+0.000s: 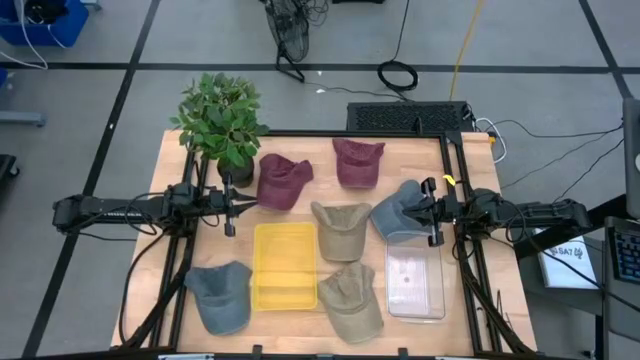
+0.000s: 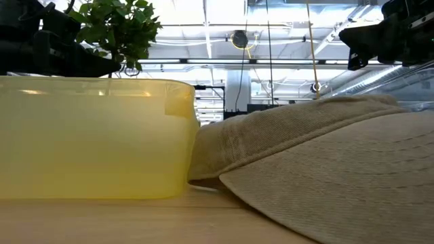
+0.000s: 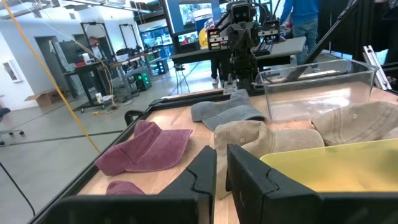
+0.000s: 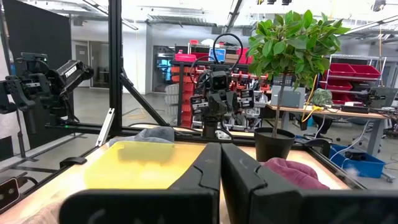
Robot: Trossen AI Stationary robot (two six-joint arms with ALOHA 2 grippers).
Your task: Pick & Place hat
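Observation:
Several hats lie flat on the wooden table: two maroon ones (image 1: 285,181) (image 1: 358,161) at the far side, a blue-grey one (image 1: 396,210) at the right, a tan one (image 1: 340,229) in the middle, a second tan one (image 1: 351,299) and a grey one (image 1: 221,296) near the front. My left gripper (image 1: 230,212) hovers level at the table's left side, its fingers (image 3: 205,177) a narrow slit apart with nothing between them. My right gripper (image 1: 433,212) hovers level at the right side beside the blue-grey hat, shut (image 4: 221,168) and empty.
A yellow bin (image 1: 285,265) stands at the middle front and a clear bin (image 1: 415,281) to its right. A potted plant (image 1: 222,120) stands at the far left corner. A dark frame (image 1: 455,150) runs along the table's edges.

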